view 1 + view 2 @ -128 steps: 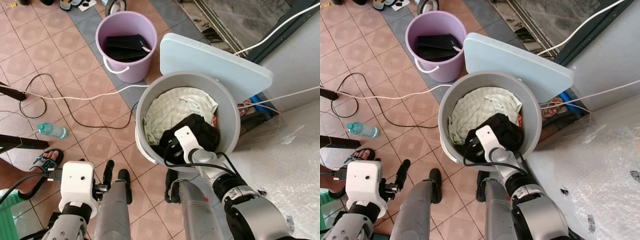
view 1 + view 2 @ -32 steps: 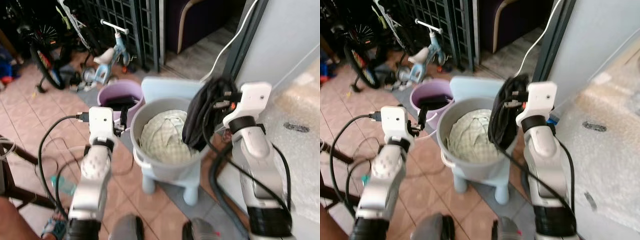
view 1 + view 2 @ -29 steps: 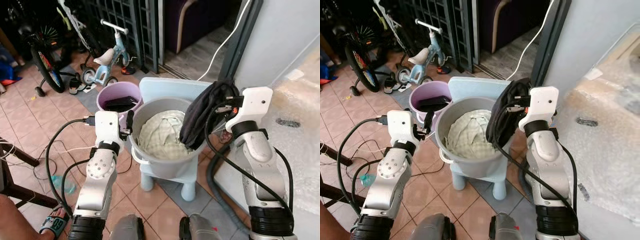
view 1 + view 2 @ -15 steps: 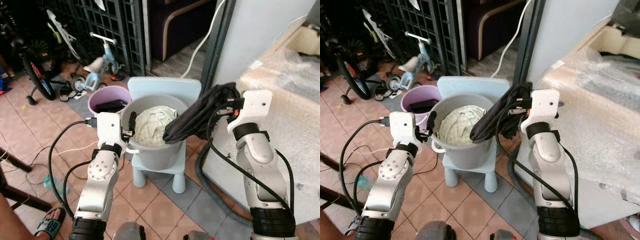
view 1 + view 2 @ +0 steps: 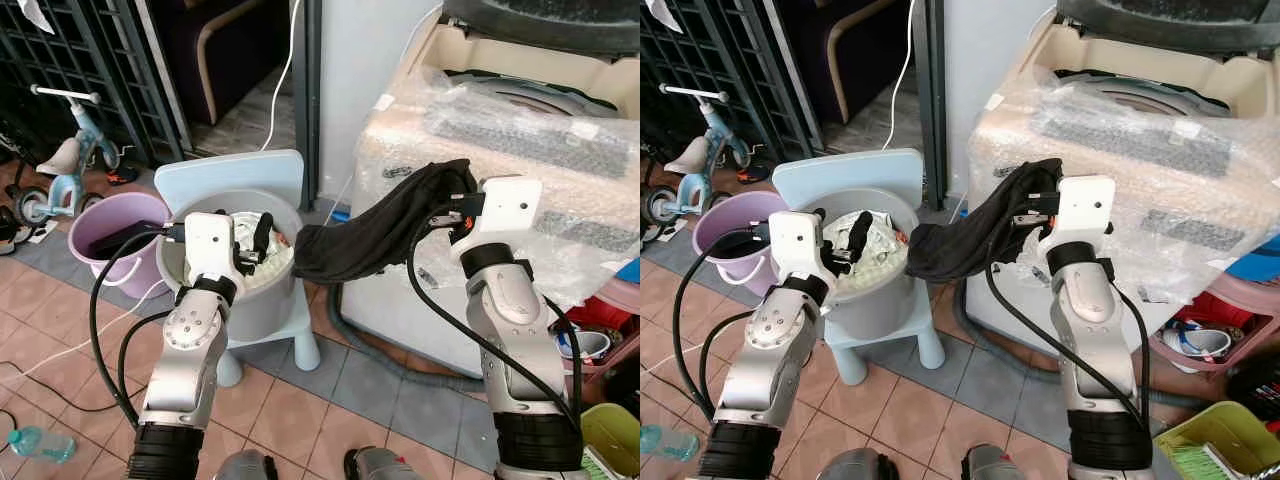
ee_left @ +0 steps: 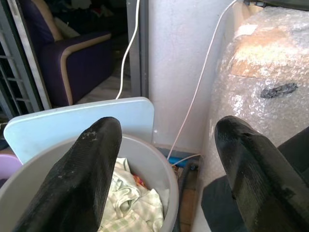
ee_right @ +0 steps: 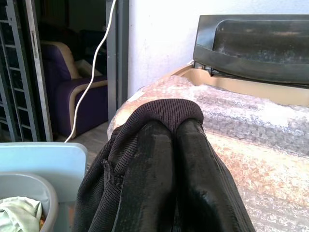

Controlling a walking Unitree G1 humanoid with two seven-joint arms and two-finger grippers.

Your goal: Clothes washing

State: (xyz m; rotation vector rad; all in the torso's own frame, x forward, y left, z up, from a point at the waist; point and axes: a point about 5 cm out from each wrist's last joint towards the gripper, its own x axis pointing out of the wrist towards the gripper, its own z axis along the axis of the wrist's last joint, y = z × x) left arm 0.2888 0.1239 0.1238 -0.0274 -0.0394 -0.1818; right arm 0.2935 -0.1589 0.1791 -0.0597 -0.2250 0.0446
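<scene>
My right gripper [image 5: 447, 207] is shut on a black garment [image 5: 378, 232] and holds it in the air between the grey bucket [image 5: 262, 304] and the bubble-wrapped washing machine [image 5: 520, 135]. The garment hangs down to the left, its tail close to the bucket's rim. In the right wrist view the fingers [image 7: 155, 145] pinch the ribbed hem [image 7: 161, 110] in front of the machine's raised lid [image 7: 256, 46]. My left gripper [image 5: 256, 244] stands open just above the bucket, over pale checked cloth [image 6: 130, 203].
The bucket stands on a pale blue stool [image 5: 270, 178]. A purple bucket [image 5: 118, 238] with dark items is to the left, a child's tricycle [image 5: 62, 150] behind it. A grey hose [image 5: 392, 352] and cables cross the tiles. A red basin [image 5: 612, 318] lies on the right.
The camera has swung right, bringing the washing machine into view. My right gripper has carried the black garment away from the bucket toward the machine. The left gripper stays over the bucket.
</scene>
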